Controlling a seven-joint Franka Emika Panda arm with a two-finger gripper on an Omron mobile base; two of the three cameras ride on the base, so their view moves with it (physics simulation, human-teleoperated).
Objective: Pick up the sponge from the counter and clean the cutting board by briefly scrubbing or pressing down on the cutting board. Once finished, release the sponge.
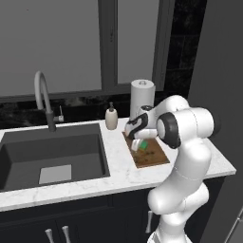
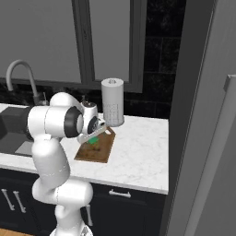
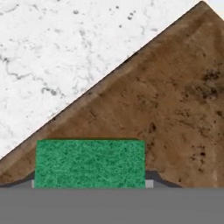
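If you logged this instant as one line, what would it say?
stage: scrubbing | gripper: shut on sponge | sponge: down on cutting board | board: on counter, in front of paper towel roll | release: not yet

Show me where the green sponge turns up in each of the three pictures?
Left base view: sponge right of centre, over the cutting board.
Right base view: sponge left of centre, at the board's far end.
Hand view: sponge bottom centre, against the board.
Shared landmark: the cutting board.
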